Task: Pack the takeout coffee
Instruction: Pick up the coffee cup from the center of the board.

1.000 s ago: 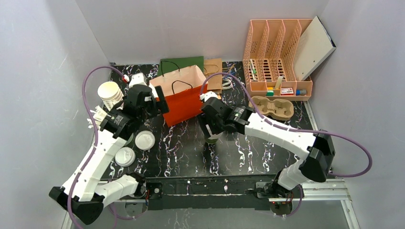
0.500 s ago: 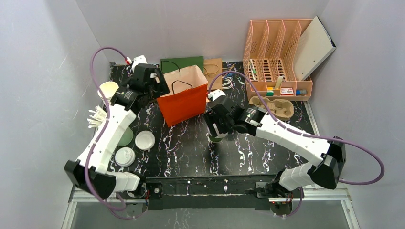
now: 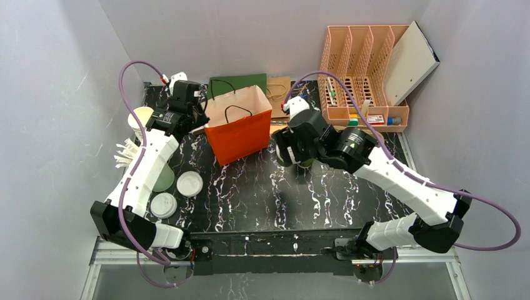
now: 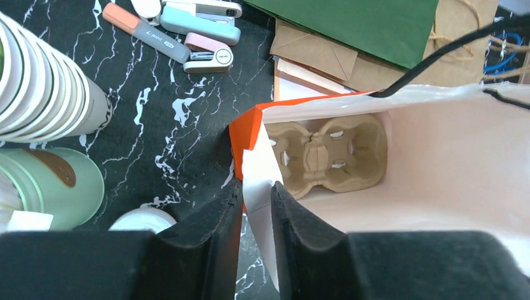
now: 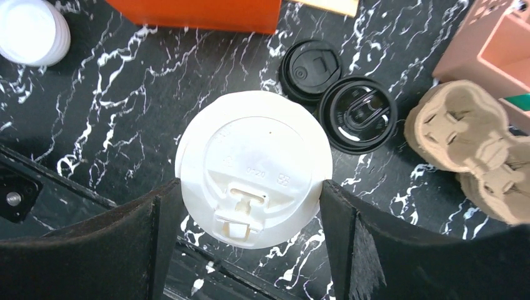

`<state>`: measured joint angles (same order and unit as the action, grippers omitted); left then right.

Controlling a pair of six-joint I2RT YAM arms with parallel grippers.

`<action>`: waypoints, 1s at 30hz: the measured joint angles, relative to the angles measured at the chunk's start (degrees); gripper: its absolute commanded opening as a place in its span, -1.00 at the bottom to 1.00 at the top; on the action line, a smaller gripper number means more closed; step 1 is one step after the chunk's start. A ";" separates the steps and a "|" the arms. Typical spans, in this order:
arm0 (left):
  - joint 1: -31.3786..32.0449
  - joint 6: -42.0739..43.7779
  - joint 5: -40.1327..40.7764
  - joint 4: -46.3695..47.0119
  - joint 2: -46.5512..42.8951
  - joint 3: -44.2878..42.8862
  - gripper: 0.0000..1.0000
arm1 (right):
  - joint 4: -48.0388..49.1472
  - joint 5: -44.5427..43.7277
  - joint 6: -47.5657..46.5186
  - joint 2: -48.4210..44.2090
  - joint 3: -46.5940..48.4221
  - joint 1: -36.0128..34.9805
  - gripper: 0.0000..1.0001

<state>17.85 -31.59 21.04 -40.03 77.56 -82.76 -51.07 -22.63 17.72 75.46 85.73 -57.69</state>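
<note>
High rear view looks down; 2 close wrist views too; all share orange bag (image 3: 240, 134).

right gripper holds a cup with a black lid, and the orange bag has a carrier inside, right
Not quite: the right wrist view shows the lid on the cup held by the right gripper is white, not black. The bag does have a carrier inside.

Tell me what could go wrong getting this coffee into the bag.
The left jaws pinch only a thin corner of the rim of the orange bag; it may slip or tear. The white-lidded cup in the right jaws must land in a pocket of the cardboard tray inside, or it may tip.
</note>
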 measured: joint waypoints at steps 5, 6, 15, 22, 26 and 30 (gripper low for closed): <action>0.00 1.49 -1.20 -0.15 0.50 -0.63 -1.00 | -2.08 -2.32 -1.05 0.00 5.51 0.13 0.51; 0.00 2.03 -1.51 -0.63 1.09 -1.49 -1.00 | -2.32 -2.73 -1.25 0.00 6.16 0.17 0.51; -0.04 8.02 -7.39 -8.41 7.04 -11.39 -1.00 | -5.03 -5.79 -4.44 0.02 11.67 0.26 0.47; -0.04 11.80 -15.15 -17.64 7.41 -17.27 -1.00 | -4.28 -4.61 -9.35 0.04 18.25 0.26 0.42; -0.04 13.46 -18.56 -22.08 7.43 -19.04 -1.00 | -3.72 -2.49 -11.13 0.46 20.63 0.26 0.38; -0.04 14.32 -20.17 -24.85 7.37 -20.76 -1.00 | -2.43 -0.68 -12.17 0.87 21.59 0.26 0.35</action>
<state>17.80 -17.28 0.86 -64.88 84.93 -103.53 -53.49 -23.31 5.54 76.34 107.33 -57.43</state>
